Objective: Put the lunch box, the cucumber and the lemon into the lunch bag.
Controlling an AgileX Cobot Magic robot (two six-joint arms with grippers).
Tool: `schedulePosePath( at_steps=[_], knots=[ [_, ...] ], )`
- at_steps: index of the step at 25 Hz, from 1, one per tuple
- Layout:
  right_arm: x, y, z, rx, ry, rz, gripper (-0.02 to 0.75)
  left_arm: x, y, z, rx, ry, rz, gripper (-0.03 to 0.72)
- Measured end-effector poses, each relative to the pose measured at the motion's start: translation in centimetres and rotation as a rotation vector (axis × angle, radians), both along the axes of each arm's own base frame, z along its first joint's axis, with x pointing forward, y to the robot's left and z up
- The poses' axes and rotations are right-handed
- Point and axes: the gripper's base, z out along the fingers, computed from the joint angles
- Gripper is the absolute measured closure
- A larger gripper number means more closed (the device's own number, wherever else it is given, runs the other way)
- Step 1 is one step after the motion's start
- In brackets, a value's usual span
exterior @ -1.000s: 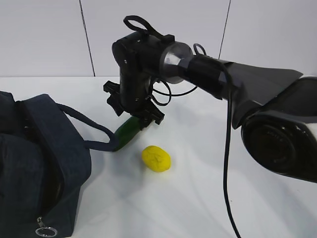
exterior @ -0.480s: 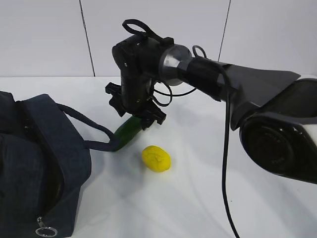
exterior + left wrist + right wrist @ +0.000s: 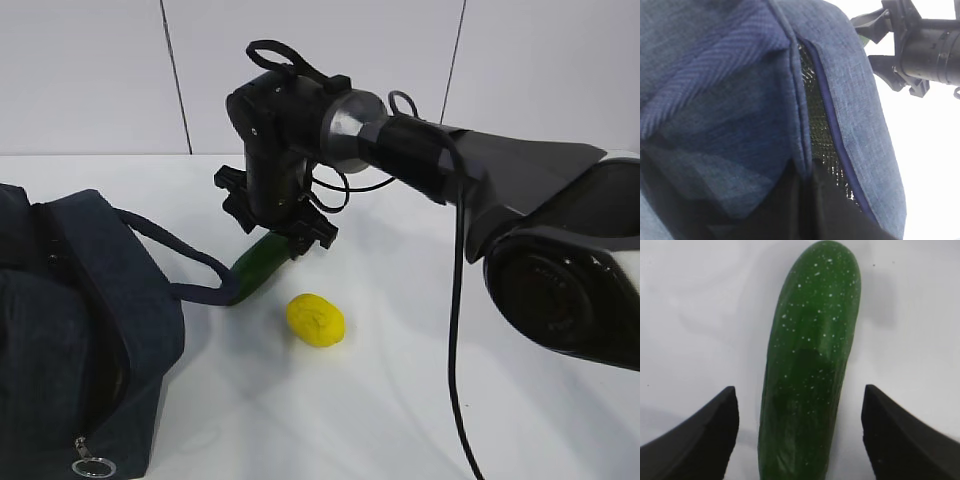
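Observation:
The dark green cucumber (image 3: 258,265) lies on the white table, its near end beside the strap of the navy lunch bag (image 3: 70,330). My right gripper (image 3: 272,225) hangs open just above it. In the right wrist view the cucumber (image 3: 810,365) runs between the two black fingers (image 3: 705,435), and neither touches it. The yellow lemon (image 3: 315,320) sits alone in front of the cucumber. Bag fabric (image 3: 740,100) fills the left wrist view, where my left gripper (image 3: 807,172) is shut on a fold of the bag's flap. The lunch box is out of view.
The bag's strap handle (image 3: 170,250) arches toward the cucumber's near end. A metal ring pull (image 3: 88,466) hangs at the bag's lower front corner. The right arm (image 3: 500,180) reaches in from the right. A white wall stands behind the table.
The right gripper has edged slightly to the right above the cucumber. The bag, the lemon and the cucumber have not moved.

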Motion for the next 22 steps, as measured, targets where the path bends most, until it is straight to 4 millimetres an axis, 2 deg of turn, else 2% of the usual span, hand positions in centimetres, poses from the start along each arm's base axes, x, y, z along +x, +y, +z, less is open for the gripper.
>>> schedulePosePath(
  at_steps=[22],
  knots=[
    [0.12, -0.10, -0.34, -0.019, -0.007, 0.003, 0.159, 0.01, -0.02, 0.02, -0.004, 0.000, 0.002, 0.694]
  ],
)
